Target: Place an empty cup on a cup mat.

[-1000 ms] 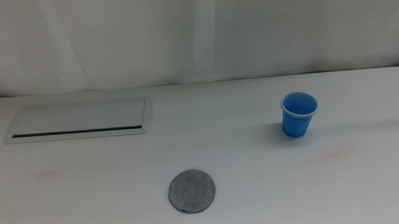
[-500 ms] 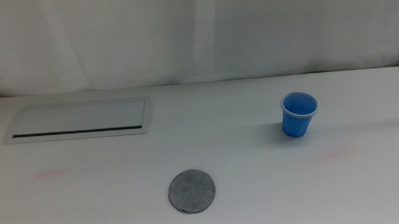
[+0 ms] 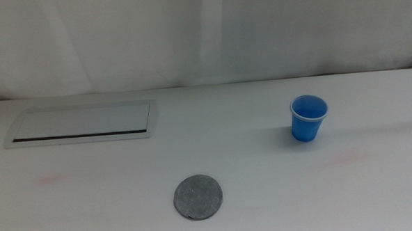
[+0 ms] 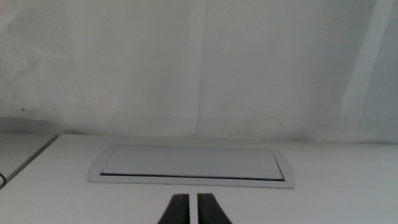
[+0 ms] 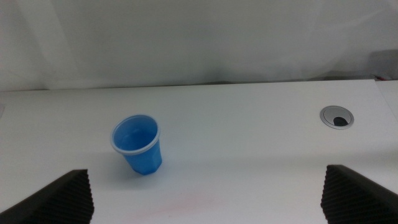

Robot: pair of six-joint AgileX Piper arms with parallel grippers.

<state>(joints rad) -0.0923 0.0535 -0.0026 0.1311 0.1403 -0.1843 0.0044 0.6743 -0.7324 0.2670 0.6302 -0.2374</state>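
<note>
Step in hand: approach, nothing grasped yet. The cup (image 3: 308,118) stands upright on the white surface (image 3: 264,175), toward the right and far side in the middle view, mouth up, blue interior visible and apparently empty. The cup mat (image 3: 198,197) lies flat near the front edge, well apart from the cup, to its left and nearer the camera; nothing rests on it. Neither arm shows in the middle view. In the right wrist view the right gripper (image 5: 211,193) has its jaws spread wide, one at each lower corner of the frame, released and holding nothing; the cup sits ahead between them but off toward one jaw, not yet enclosed. A round grommet (image 5: 337,116) sits in the surface to the far side of the cup. The left gripper (image 4: 193,210) waits facing the long white panel (image 4: 191,165), jaws nearly closed with only a thin gap, gripping nothing. Judgement: the right arm is the natural one to take the cup. Next move calls for centring the jaws about the cup wall, advancing low, closing gently since thin plastic likely deforms, then lifting and carrying to the mat.
</note>
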